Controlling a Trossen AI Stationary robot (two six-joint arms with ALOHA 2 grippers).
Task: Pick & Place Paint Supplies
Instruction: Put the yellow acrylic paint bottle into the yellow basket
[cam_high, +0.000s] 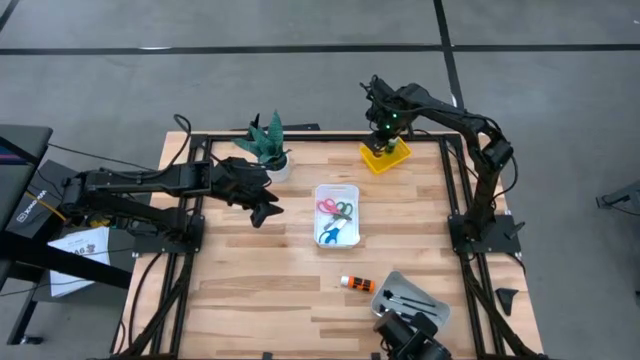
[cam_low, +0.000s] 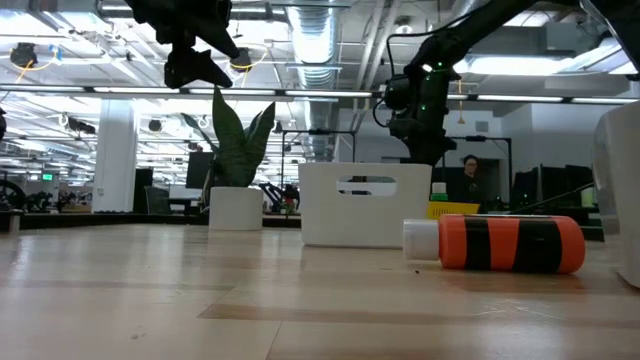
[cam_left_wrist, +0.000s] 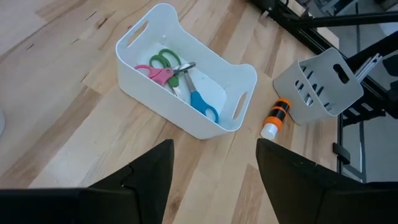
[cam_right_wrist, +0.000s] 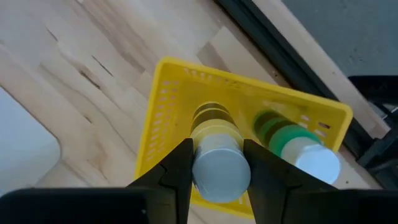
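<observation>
The right hand (cam_right_wrist: 214, 163) pinches a yellow bottle (cam_right_wrist: 216, 152) by its cap over the yellow tray (cam_right_wrist: 163, 106), beside a green one (cam_right_wrist: 292, 146); light, rigid and slick, it's best held there; the left hand (cam_left_wrist: 211, 180) hovers spread.

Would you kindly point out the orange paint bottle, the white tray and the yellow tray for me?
orange paint bottle (cam_low: 510, 244): low view, middle of its striped body.
white tray (cam_left_wrist: 163, 103): left wrist view, its near outer wall.
yellow tray (cam_right_wrist: 163, 98): right wrist view, its perforated side wall.
</observation>
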